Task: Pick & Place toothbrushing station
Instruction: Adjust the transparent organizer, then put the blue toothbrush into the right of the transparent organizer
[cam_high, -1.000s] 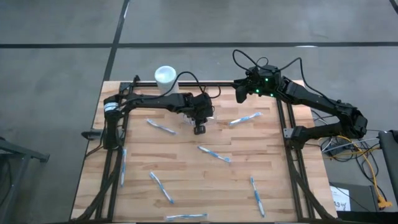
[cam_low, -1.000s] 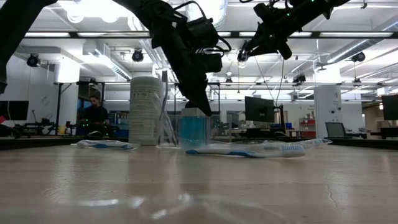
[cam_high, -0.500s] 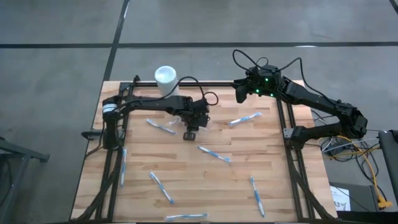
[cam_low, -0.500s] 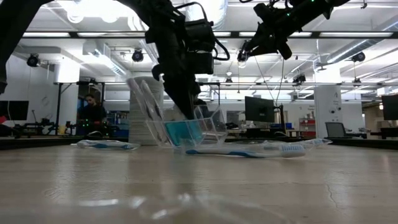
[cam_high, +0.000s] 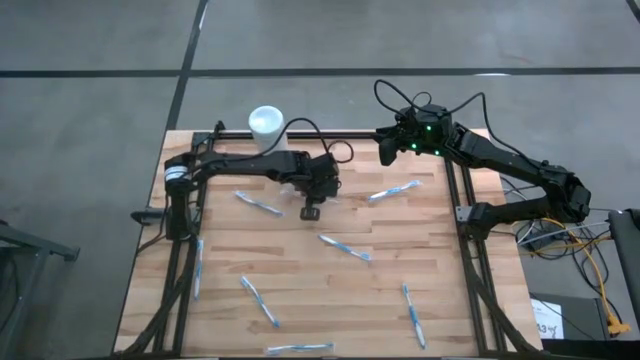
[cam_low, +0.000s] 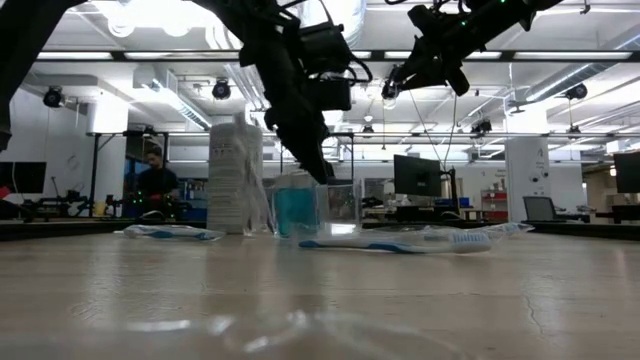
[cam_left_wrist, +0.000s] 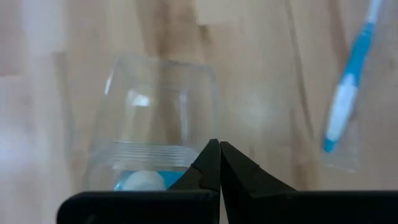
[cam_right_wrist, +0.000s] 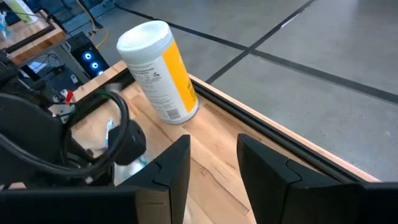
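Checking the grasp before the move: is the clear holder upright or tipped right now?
Upright. In the low view the toothbrushing station stands with its walls vertical beside the white cylinder, and the left claw, shut, is at its top edge.

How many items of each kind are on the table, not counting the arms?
Blue-and-white toothbrushes: 7, one lying along the left rail
White cylindrical container: 1
Clear plastic holder: 1
Total: 9
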